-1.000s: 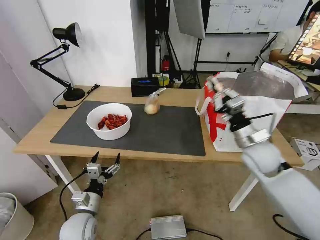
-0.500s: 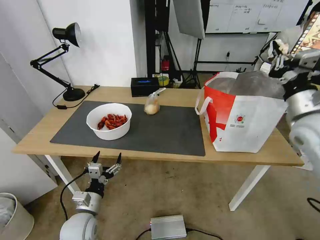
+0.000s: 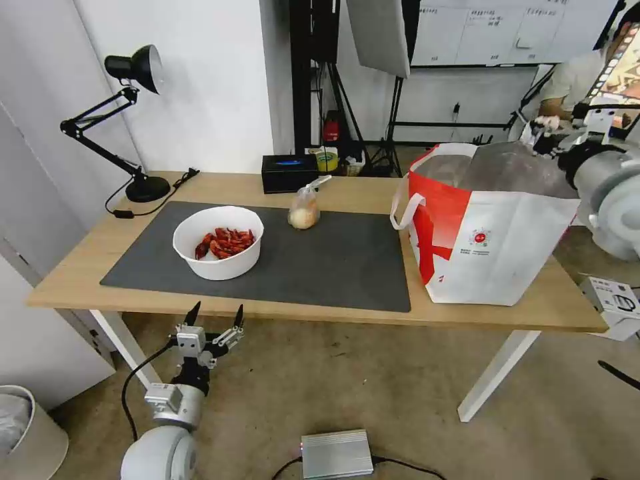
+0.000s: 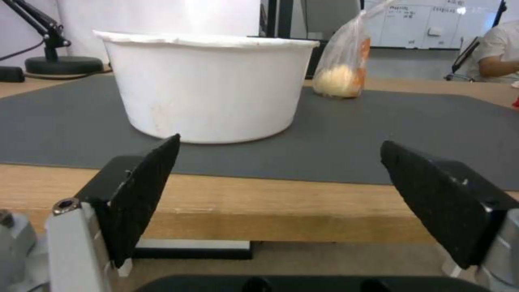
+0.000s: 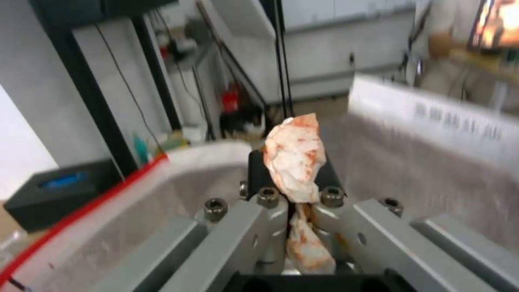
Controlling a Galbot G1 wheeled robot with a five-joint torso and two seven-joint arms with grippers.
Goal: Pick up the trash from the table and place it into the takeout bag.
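My right gripper point(image 3: 545, 132) hangs over the far right rim of the red-and-white takeout bag point(image 3: 493, 240), shut on a crumpled, orange-stained white tissue point(image 3: 548, 123). In the right wrist view the tissue point(image 5: 294, 158) sticks up between the jaws of the gripper point(image 5: 292, 175), with the bag's foil lining point(image 5: 411, 170) below. A white bowl of red crayfish shells point(image 3: 218, 241) and a knotted clear bag point(image 3: 304, 210) stand on the dark mat of the table point(image 3: 80, 273). My left gripper point(image 3: 215, 319) waits open just in front of the table's front edge, facing the bowl point(image 4: 208, 85) and knotted bag point(image 4: 340, 73).
A black desk lamp point(image 3: 133, 120) and a black box point(image 3: 289, 172) stand at the table's back. On the floor are a silver box point(image 3: 337, 453), a white bin point(image 3: 27, 433) at the left and a white carton point(image 3: 617, 300) at the right.
My right arm has swung from in front of the takeout bag to the right, carrying the tissue over the bag's far right rim. The left arm has stayed put.
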